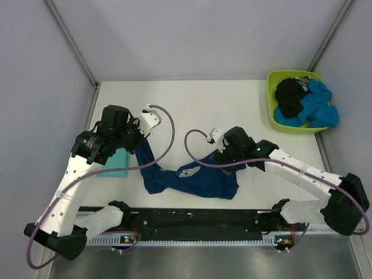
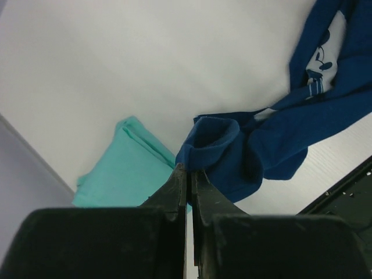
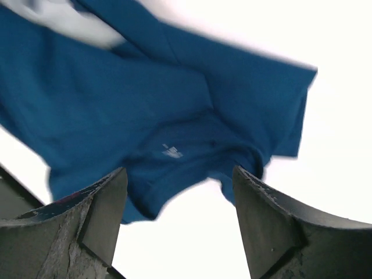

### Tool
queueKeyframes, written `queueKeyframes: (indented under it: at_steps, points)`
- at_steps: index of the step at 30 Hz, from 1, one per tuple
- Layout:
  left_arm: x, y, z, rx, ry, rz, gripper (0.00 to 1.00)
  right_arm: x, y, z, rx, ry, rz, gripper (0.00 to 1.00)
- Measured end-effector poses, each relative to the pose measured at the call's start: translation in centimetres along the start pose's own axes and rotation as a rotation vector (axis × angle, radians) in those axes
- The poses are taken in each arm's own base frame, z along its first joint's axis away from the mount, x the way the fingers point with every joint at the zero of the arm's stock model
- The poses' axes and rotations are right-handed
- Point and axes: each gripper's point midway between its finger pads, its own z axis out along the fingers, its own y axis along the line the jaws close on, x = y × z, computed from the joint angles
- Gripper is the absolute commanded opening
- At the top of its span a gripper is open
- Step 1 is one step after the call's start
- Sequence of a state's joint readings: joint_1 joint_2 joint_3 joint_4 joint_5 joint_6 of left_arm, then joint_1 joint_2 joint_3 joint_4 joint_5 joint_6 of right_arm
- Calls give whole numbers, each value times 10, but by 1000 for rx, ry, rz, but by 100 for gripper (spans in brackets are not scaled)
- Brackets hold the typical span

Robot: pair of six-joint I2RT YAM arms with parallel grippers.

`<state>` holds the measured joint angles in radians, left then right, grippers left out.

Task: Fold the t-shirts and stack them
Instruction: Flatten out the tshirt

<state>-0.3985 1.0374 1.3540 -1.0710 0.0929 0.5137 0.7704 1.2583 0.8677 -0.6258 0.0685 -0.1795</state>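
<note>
The navy t-shirt (image 1: 186,177) lies crumpled in a long, twisted band across the near middle of the table (image 1: 203,104). Its soft knit is bunched into deep folds, with a pale cartoon print showing on one crease. Its left end rises off the surface in a narrow rope of cloth up to the left hand (image 2: 187,168). That hand's dark fingers are pressed together and pinch the rolled edge of a sleeve or hem. Over the right end of the same shirt hangs the right hand (image 3: 179,171). Its two scuffed grey fingers are spread wide and hold nothing, with the blue cloth loose below them.

Just beside the lifted end, on the left of the table, rests the teal t-shirt (image 1: 116,165), folded into a flat, neat rectangle with layered edges. Well apart, at the far right corner, a glossy lime-green plastic tub (image 1: 279,119) holds the black t-shirt (image 1: 289,97) and the bright blue t-shirt (image 1: 317,109), both heaped in loose lumps.
</note>
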Motion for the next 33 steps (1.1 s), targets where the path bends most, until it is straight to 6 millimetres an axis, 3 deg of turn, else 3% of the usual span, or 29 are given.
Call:
queueKeyframes:
  at_steps: [3, 6, 8, 12, 15, 21, 25, 28, 30, 31, 33]
  points:
    - [12, -11, 7, 39, 24, -6, 0, -36, 15, -16, -102, -146, 15, 71]
    - [14, -14, 7, 48, 21, -9, 0, -54, 23, -7, -178, -173, 42, 64]
    - [13, -14, 4, 47, 8, -8, 0, -50, 24, 17, -219, -108, 92, 61]
    - [11, -15, 1, 46, -9, -6, 0, -16, 14, 62, -226, 77, 271, 61]
    - [11, -15, 1, 47, -10, -6, 0, -9, 8, 68, -191, 113, 339, 61]
    - [12, -16, 2, 47, -7, -8, 0, -27, 9, 67, -209, 65, 386, 54]
    - [12, -16, 2, 47, -6, -7, 0, -27, 13, 71, -221, 76, 413, 51]
    - [12, -16, 1, 45, -9, -7, 0, -22, 10, 74, -200, 94, 420, 36]
    - [12, -16, 0, 44, -11, -7, 0, -20, 9, 76, -189, 105, 420, 8]
    - [12, -16, 0, 44, -12, -6, 0, -19, 9, 76, -188, 108, 421, 0]
    - [12, -16, 0, 43, -13, -6, 0, -18, 9, 78, -187, 114, 423, 0]
